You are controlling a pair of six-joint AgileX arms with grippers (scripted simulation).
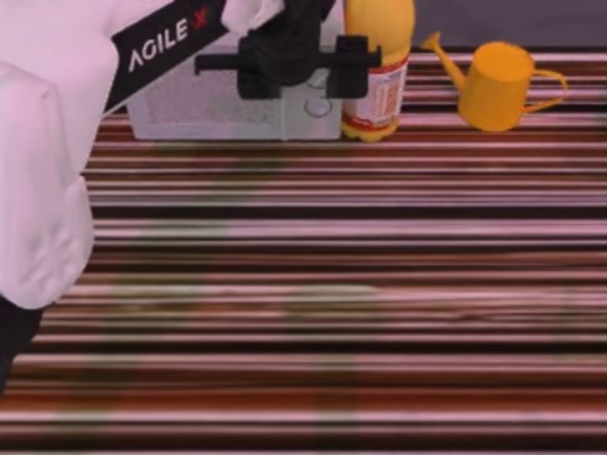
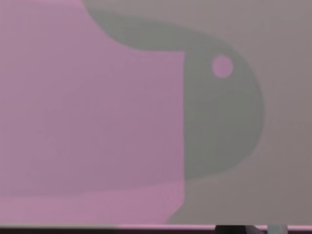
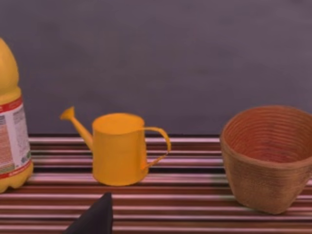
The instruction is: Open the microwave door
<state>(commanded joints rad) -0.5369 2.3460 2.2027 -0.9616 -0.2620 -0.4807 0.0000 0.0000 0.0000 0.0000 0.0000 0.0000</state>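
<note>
The left claw (image 1: 285, 62) hangs over the boxy pale microwave (image 1: 204, 114); I cannot tell how wide it gapes. The speckled microwave door (image 1: 199, 104) looks flat and shut.

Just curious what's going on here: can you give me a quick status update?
Left gripper over the microwave, near the knob panel. Right arm out of the top view. Microwave door looks shut. Orange bottle stands right beside the microwave.

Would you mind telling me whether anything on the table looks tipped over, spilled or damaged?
Nothing stands out. The microwave, orange bottle, yellow watering can and woven basket all stand upright, with nothing spilled on the striped table. The left gripper is over the microwave's top front edge.
</note>
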